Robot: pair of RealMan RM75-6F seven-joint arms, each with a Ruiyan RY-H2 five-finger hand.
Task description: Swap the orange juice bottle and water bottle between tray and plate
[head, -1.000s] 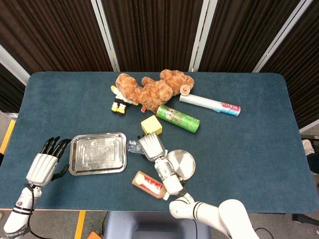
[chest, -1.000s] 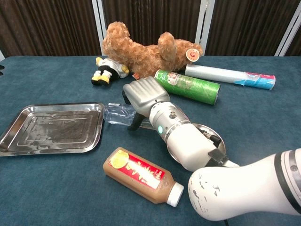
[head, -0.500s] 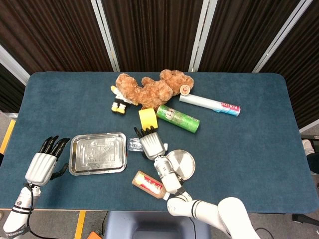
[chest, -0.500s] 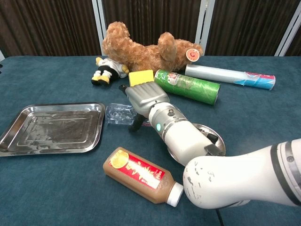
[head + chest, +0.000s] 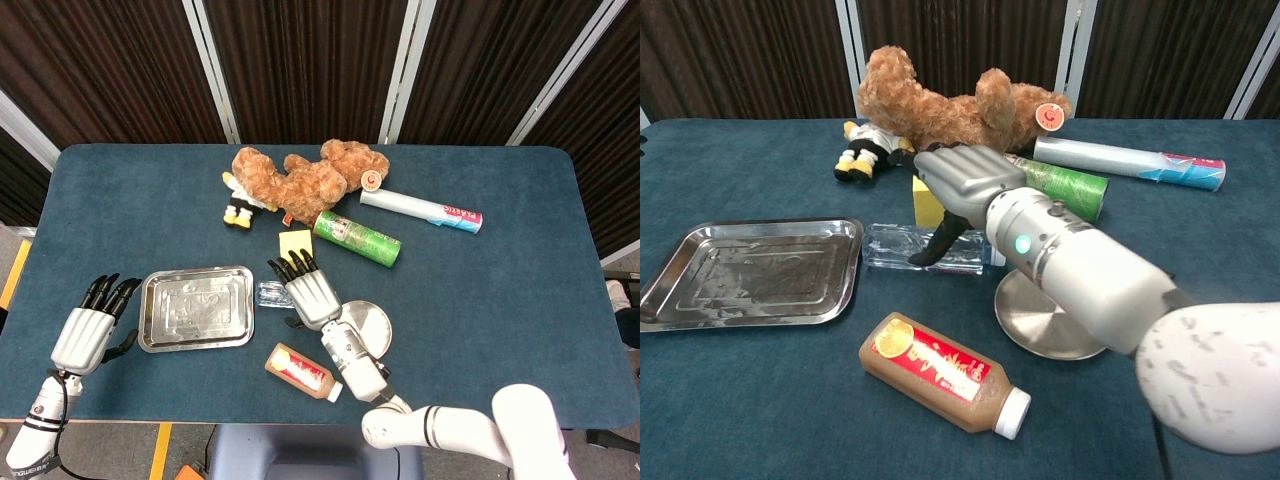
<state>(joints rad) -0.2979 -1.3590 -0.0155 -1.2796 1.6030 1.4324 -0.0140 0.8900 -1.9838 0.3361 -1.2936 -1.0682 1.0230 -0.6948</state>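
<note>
Water bottle: clear, lying on its side on the desk between tray and plate, in neither.
Desk: blue cloth, crowded behind the work area.
Teddy bear: far side, well clear of the job.
Right hand: hovers just above the water bottle, fingers spread, thumb reaching down at its side; grasping nothing that I can see.
Tray: bare steel, just left of the water bottle.
Plate: bare round steel, just right of it.
Orange juice bottle: on its side on the desk, in front of the plate.
Left hand: released, idle at the tray's left edge.
Yellow block: just behind the water bottle.
Advice: wrap fingers round the bottle's middle, keep off the block, lift level before carrying.
</note>
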